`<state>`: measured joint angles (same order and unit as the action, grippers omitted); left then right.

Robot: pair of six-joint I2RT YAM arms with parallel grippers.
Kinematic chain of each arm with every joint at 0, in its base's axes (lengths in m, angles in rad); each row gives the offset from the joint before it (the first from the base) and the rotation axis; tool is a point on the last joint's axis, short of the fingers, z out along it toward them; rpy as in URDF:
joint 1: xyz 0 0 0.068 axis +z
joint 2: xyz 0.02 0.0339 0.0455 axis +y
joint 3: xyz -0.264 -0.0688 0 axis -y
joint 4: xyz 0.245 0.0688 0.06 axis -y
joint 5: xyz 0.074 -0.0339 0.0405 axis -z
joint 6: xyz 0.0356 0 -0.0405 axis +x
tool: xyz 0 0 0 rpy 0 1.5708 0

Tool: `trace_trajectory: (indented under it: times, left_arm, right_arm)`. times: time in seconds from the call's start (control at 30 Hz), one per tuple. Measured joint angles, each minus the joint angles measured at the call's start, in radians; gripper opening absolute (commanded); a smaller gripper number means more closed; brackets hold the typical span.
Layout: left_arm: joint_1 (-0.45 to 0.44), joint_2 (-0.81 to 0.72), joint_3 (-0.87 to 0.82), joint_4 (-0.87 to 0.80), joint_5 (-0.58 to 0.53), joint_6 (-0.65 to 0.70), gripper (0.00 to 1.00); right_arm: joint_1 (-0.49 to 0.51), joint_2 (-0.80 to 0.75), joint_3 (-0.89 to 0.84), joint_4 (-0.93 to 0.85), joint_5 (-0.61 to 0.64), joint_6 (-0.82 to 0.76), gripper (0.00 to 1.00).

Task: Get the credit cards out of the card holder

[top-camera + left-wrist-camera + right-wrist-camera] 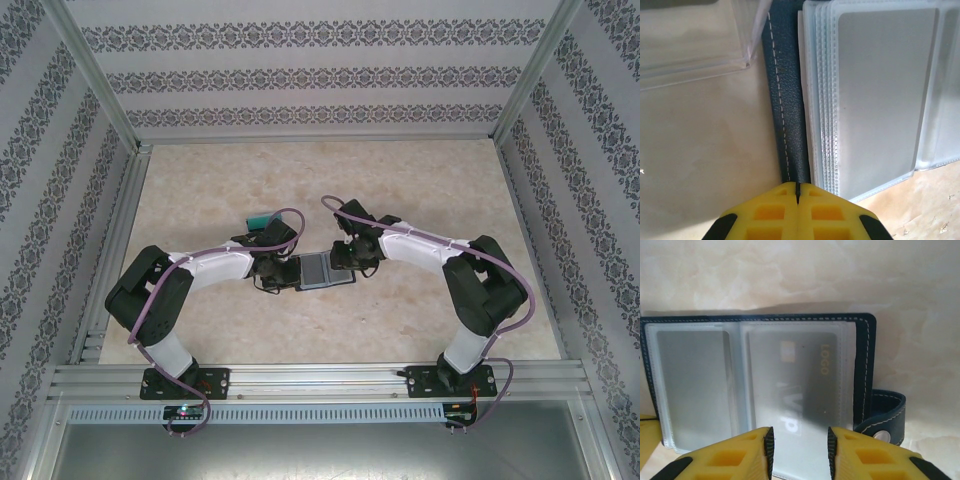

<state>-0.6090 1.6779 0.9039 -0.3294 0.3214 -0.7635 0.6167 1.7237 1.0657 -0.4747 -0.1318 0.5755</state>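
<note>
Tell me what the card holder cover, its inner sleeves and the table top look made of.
Card holder cover: navy leather or imitation, pebbled grain, pale stitching. Inner sleeves: frosted soft plastic, a card showing through, ribbed welded edges. Table top: smooth beige marble-look surface; stone or laminate, can't tell.

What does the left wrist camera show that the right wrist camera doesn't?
Left wrist, not right wrist: a clear box beside the stitched edge of the holder, and the left gripper, shut, at that edge.
Right wrist, not left wrist: a card printed LOGO inside a sleeve, the snap tab, and the right gripper, jaws apart, at the sleeve's near edge.
Both: the open navy holder, its frosted sleeves and the pale table.
</note>
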Motion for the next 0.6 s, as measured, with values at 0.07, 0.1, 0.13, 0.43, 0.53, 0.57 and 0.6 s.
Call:
trace_trajectory:
  times: [0.07,0.1,0.13,0.43,0.53,0.57,0.6]
  left_arm:
    - [0.0,0.0,0.0,0.0,0.0,0.0,0.0]
    - [0.0,0.0,0.0,0.0,0.0,0.0,0.0]
    - [0.0,0.0,0.0,0.0,0.0,0.0,0.0]
    - [0.0,0.0,0.0,0.0,0.0,0.0,0.0]
    - [0.0,0.0,0.005,-0.005,0.0,0.0,0.0]
    - [0.0,-0.001,0.011,-0.011,0.0,0.001,0.0]
    - [0.0,-0.001,0.018,-0.016,0.0,0.003,0.0]
  right_arm:
    - [0.0,0.004,-0.005,0.0,0.0,0.0,0.37]
    - [0.0,0.006,-0.007,0.0,0.0,0.0,0.37]
    - [0.0,0.008,-0.009,0.0,0.0,0.0,0.37]
    - [0.0,0.014,-0.011,-0.001,0.005,-0.002,0.4]
    - [0.002,-0.001,-0.01,-0.008,0.014,-0.007,0.4]
    - [0.004,-0.01,-0.01,-0.013,0.023,-0.008,0.4]
    - [0.01,-0.018,-0.01,-0.018,0.031,-0.008,0.4]
